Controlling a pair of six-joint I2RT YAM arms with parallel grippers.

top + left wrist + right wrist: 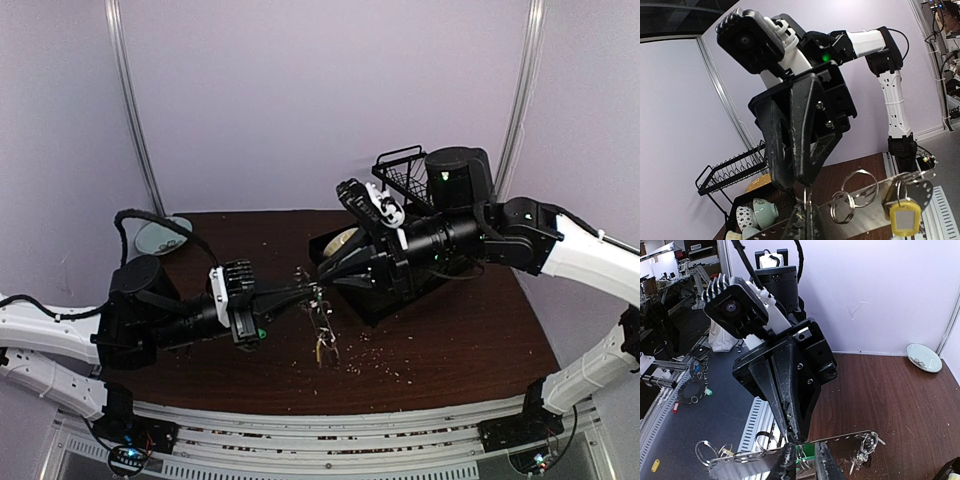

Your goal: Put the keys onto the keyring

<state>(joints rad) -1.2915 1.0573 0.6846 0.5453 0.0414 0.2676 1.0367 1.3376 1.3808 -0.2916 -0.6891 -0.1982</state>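
My left gripper and right gripper meet tip to tip above the table's middle. In the left wrist view my left gripper is shut on a thin silver wire, which may be the keyring seen edge-on. A flat holed metal strip crosses behind, carrying small rings and a yellow-headed key. In the right wrist view my right gripper stands narrowly apart with the holed metal strip and its rings between its fingers. More keys hang at the strip's right end.
A black dish rack with bowls stands at the back right on a black tray. A small pale dish sits at the back left. Crumbs lie on the brown table.
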